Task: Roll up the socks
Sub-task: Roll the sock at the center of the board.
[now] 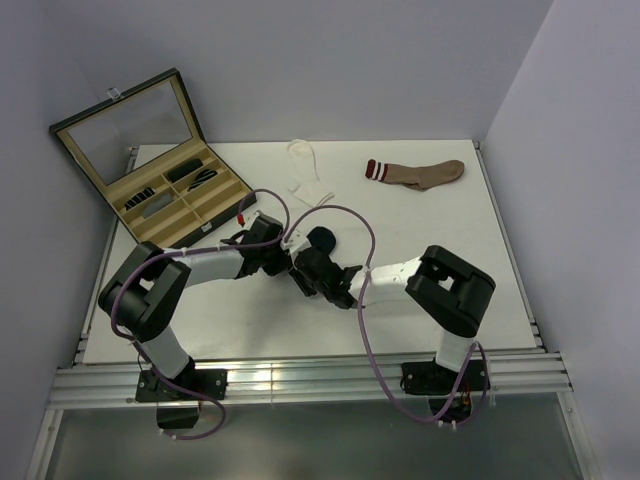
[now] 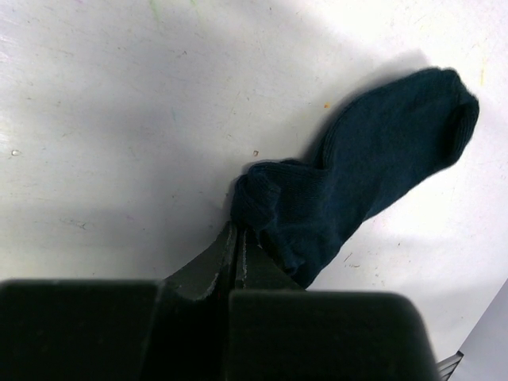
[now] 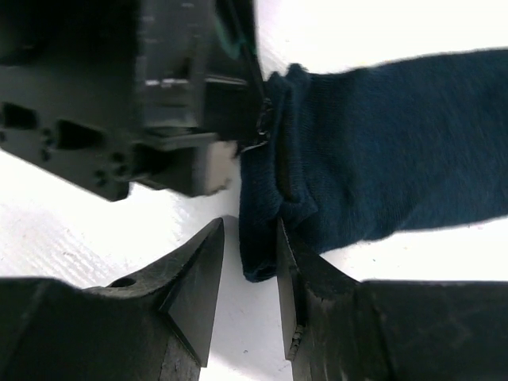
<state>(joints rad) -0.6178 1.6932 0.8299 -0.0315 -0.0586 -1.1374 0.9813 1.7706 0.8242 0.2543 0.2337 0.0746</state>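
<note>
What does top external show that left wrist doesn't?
Only top external: the open box at the back left, a white sock, a brown sock with a striped cuff, and the right arm. Only left wrist: the shut left gripper pinching the bunched cuff, seen up close. Both: the navy sock and the white table.
</note>
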